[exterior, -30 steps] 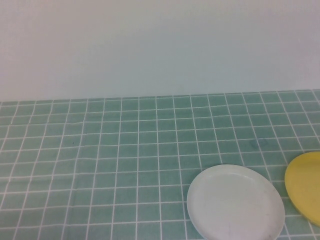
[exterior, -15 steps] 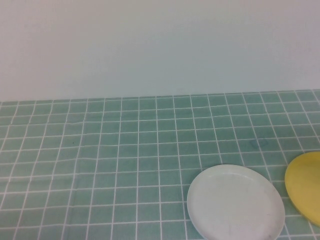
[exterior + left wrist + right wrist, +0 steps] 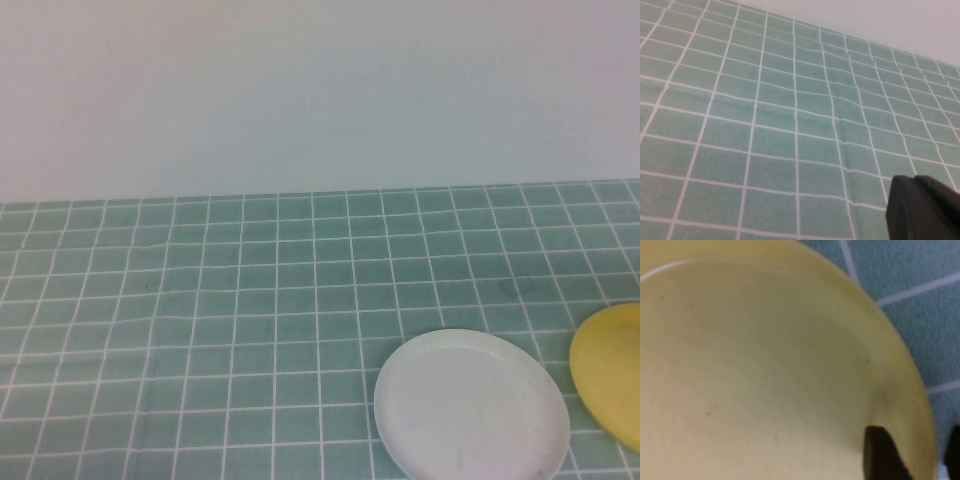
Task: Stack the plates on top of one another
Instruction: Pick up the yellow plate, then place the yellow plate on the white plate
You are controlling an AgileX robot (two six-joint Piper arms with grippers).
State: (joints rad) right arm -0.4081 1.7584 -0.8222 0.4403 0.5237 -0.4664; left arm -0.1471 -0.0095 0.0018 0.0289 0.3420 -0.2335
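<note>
A white plate [image 3: 471, 405] lies on the green checked cloth near the front right of the table. A yellow plate [image 3: 610, 375] lies just to its right, cut off by the edge of the high view. In the right wrist view the yellow plate [image 3: 765, 380] fills the picture. My right gripper [image 3: 917, 455] is open and straddles its rim, with one finger over the inside and the other outside over the cloth. My left gripper [image 3: 922, 210] hangs over bare cloth with its fingers together, holding nothing. Neither gripper shows in the high view.
The green checked cloth [image 3: 200, 330] covers the table, with a slight crease running across it in the left wrist view [image 3: 835, 100]. A plain pale wall [image 3: 320, 90] stands behind the table.
</note>
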